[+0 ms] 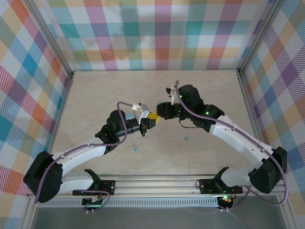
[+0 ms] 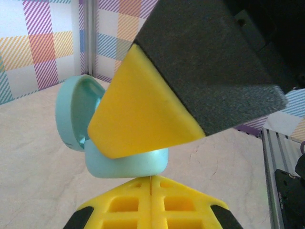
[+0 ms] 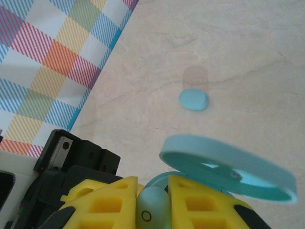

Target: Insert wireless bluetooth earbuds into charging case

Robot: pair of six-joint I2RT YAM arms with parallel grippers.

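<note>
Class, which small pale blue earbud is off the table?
None; the right gripper pinches the charging case; two earbuds lie on the beige tabletop.

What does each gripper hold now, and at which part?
The left gripper holds nothing; the right gripper, the open charging case by its sides.

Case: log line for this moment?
left claw shut, tips at open case | right claw shut on open case | loose earbud on table
</note>
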